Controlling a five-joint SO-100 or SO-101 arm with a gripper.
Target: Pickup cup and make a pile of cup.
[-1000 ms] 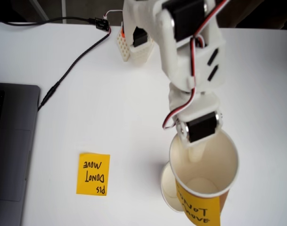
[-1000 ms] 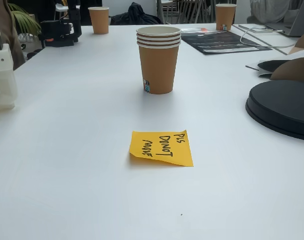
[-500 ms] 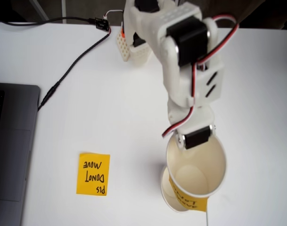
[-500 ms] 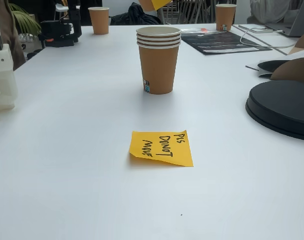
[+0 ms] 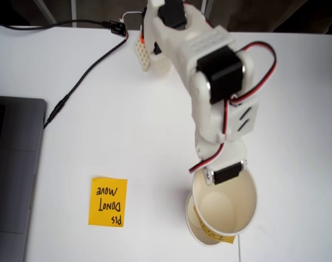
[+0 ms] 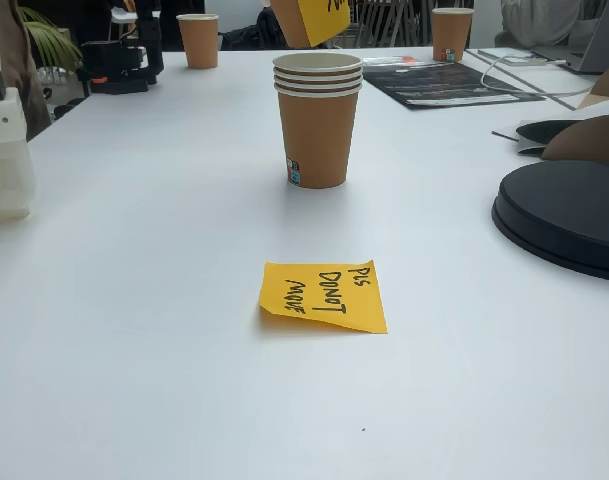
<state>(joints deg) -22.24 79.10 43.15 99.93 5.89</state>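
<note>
- White printed gripper (image 5: 224,183) sits at the near rim of the paper cup (image 5: 225,206) and grips that rim, one finger dipping inside (fingertips mostly hidden behind the servo).
- Cup hangs in the air, mouth up, its yellow label (image 5: 215,233) facing the camera; in the low fixed view its brown bottom (image 6: 306,17) pokes in at the top edge.
- Right under it stands the pile of cups (image 6: 318,118), several brown ones nested on the white table (image 6: 134,300); from above just a rim (image 5: 192,221) peeks out.
- Yellow sticky note (image 5: 108,201) lies flat to the left, well apart.
- Laptop (image 5: 10,174) and black cable (image 5: 84,73) further left.
</note>
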